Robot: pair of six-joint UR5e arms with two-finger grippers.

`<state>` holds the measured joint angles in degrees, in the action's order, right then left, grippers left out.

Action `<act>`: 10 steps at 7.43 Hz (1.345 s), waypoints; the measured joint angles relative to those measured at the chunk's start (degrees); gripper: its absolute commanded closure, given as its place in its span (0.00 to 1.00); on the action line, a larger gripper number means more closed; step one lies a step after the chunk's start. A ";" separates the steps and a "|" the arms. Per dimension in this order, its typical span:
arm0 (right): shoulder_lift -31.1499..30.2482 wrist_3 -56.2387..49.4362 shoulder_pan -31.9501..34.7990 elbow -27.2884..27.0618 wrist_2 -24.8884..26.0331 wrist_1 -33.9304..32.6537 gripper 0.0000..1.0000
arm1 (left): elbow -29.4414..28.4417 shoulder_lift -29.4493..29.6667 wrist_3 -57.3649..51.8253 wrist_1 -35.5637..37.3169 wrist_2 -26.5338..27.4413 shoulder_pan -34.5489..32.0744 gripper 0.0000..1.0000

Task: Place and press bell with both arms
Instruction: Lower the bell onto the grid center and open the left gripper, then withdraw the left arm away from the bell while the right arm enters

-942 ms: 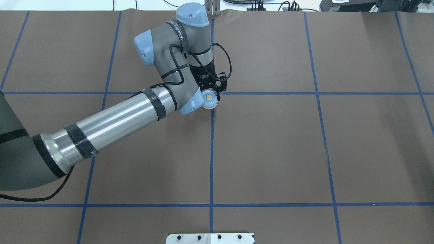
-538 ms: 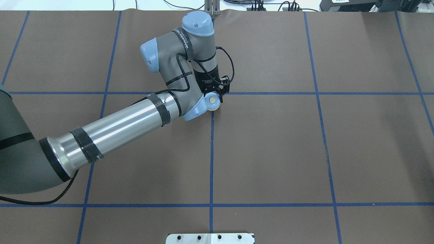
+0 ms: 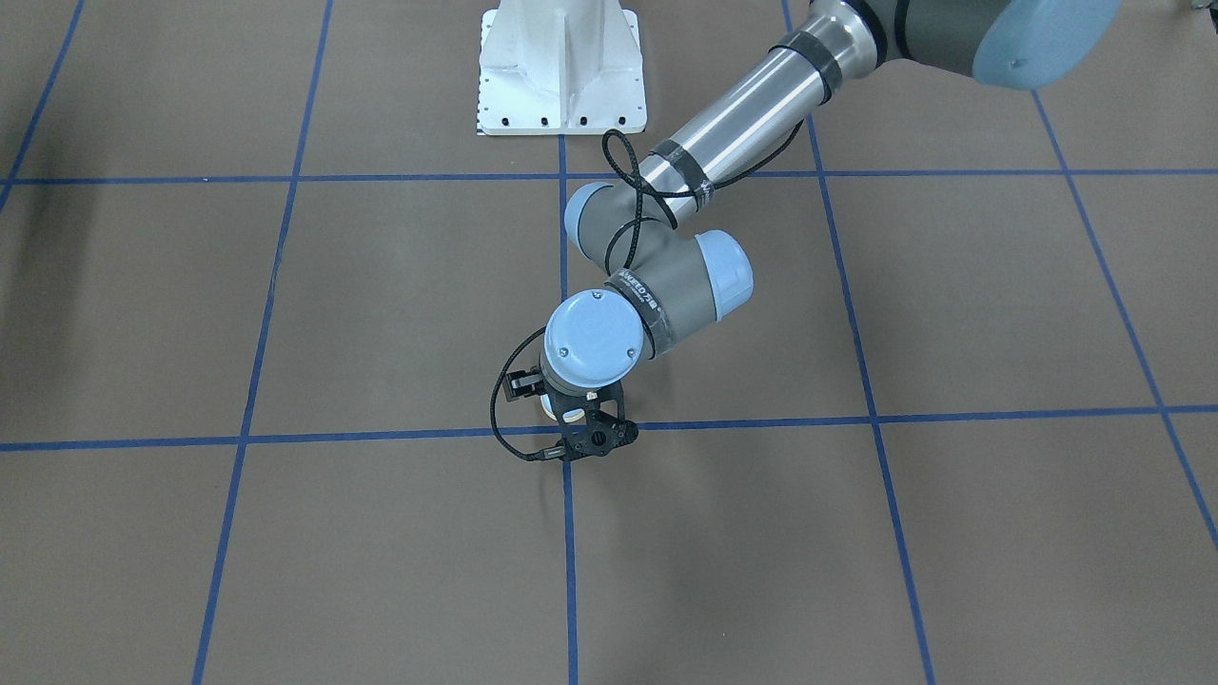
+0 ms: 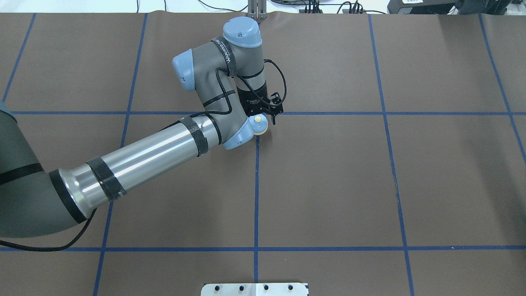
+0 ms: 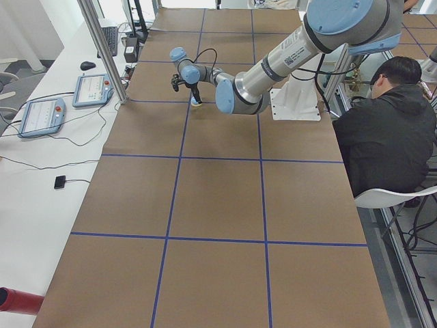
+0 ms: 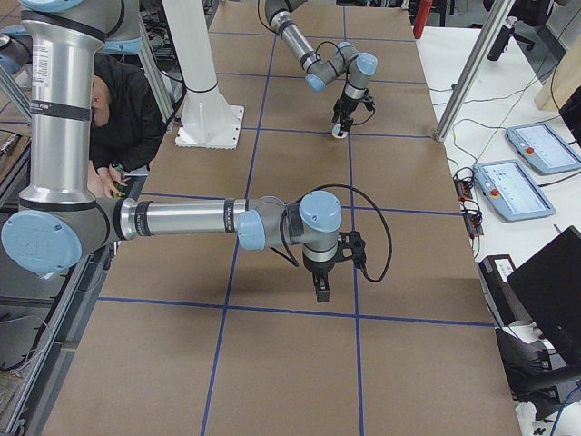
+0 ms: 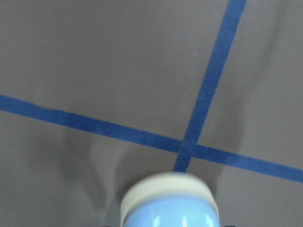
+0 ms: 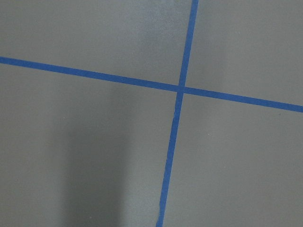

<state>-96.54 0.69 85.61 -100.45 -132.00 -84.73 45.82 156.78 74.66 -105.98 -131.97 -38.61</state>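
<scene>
The light-blue bell [image 4: 260,127] with its cream button sits between the fingers of my left gripper [image 4: 258,117], at the crossing of two blue tape lines in the table's far middle. The gripper points down and is open around the bell. In the left wrist view the bell [image 7: 169,204] fills the bottom edge, with the tape crossing just beyond it; whether it touches the table I cannot tell. In the front view only a cream sliver of it [image 3: 548,407] shows under the wrist. My right gripper [image 6: 322,289] shows only in the exterior right view, low over bare table; I cannot tell whether it is open.
The brown table cover carries a grid of blue tape lines [image 4: 256,185]. The white bolted pedestal [image 3: 559,67] stands at the robot's edge. An operator [image 5: 389,130] sits beside it. Tablets [image 5: 42,115] and cables lie on the side bench beyond the table's far edge.
My left arm has shifted a little to the right with the bell in its gripper, and the wrist has turned slightly.
</scene>
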 measured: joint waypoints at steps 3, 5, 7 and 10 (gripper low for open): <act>1.15 2.68 -0.06 -1.89 -2.59 0.33 0.00 | 6.81 -1.67 -0.08 1.13 0.07 -3.79 0.00; 3.67 6.69 -0.86 -3.49 -5.27 3.33 0.00 | 12.25 -4.76 -1.38 2.23 0.24 -9.09 0.00; 5.76 11.25 -1.73 -4.24 -8.50 6.37 0.00 | 18.34 -10.42 -8.61 2.56 0.32 -13.48 0.00; 10.78 18.29 -6.82 -4.87 -8.94 8.36 0.00 | 30.64 -27.89 -30.84 2.92 0.77 -22.62 0.00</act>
<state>-85.76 18.98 78.78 -105.32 -140.94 -76.37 76.46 128.89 43.82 -103.06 -131.20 -61.23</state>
